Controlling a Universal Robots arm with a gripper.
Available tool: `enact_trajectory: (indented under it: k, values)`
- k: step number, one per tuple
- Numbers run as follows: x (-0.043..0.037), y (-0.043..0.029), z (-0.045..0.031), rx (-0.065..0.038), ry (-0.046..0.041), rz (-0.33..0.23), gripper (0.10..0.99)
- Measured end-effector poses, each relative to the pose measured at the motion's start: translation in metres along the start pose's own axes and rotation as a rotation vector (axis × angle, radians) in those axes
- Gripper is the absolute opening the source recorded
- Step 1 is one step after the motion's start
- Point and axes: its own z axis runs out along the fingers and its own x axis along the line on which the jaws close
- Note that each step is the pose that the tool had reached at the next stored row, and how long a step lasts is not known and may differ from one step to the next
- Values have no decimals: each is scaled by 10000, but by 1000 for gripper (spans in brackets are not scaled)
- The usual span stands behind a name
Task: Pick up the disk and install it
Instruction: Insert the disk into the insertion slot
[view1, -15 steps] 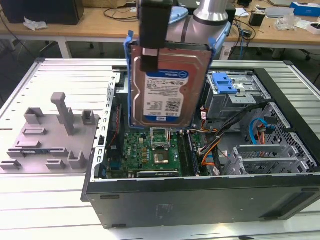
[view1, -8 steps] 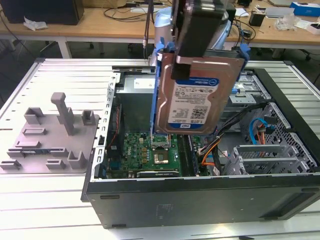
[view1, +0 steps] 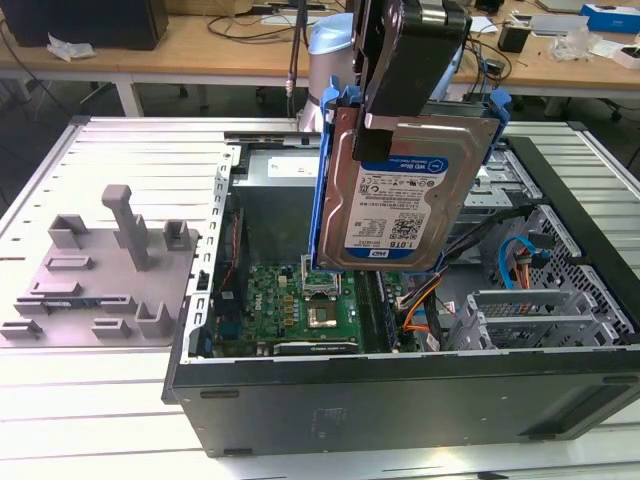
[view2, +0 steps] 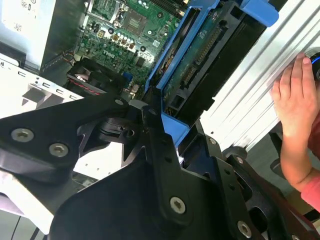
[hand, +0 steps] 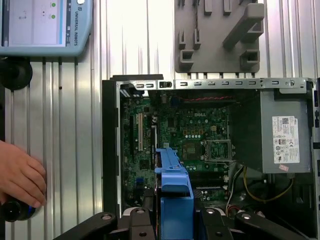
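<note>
The black fingers are clamped on the top edge of the disk, holding it upright in the air with its white-and-blue label facing the exterior view. A blue carrier frames the disk. In the first wrist view the carrier shows edge-on between the two fingers, and in the second wrist view one finger presses against the carrier's end, with the disk's connector side in view.

The disk hangs over the open case, above the green motherboard and clear of it. The case lies on its side near the middle of the ribbed metal tabletop, and its grey power supply sits at one end.

A grey moulded tray lies on the tabletop just beside the case, toward the tabletop edge on the exterior view's left.

In both wrist views a person's hand rests on the tabletop beside the case, apart from it. A pendant with a screen lies near a tabletop corner.
</note>
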Motion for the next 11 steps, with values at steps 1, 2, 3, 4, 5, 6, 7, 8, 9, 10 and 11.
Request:
enact_trajectory:
  k: [1, 2, 3, 4, 5, 6, 7, 8, 9, 10, 11]
  values:
    - [0, 0, 0, 0, 0, 0, 369]
    - [0, -1, 0, 1, 0, 0, 369]
    - [0, -1, 0, 0, 0, 0, 369]
    - [0, -1, 0, 0, 0, 0, 369]
    - [0, -1, 0, 0, 0, 0, 369]
    - [0, -1, 0, 0, 0, 0, 369]
    - [0, -1, 0, 0, 0, 0, 369]
    - [0, -1, 0, 0, 0, 0, 369]
    - [0, -1, 0, 0, 0, 0, 369]
    - [0, -1, 0, 0, 0, 0, 369]
    - [0, -2, 0, 0, 1, 0, 369]
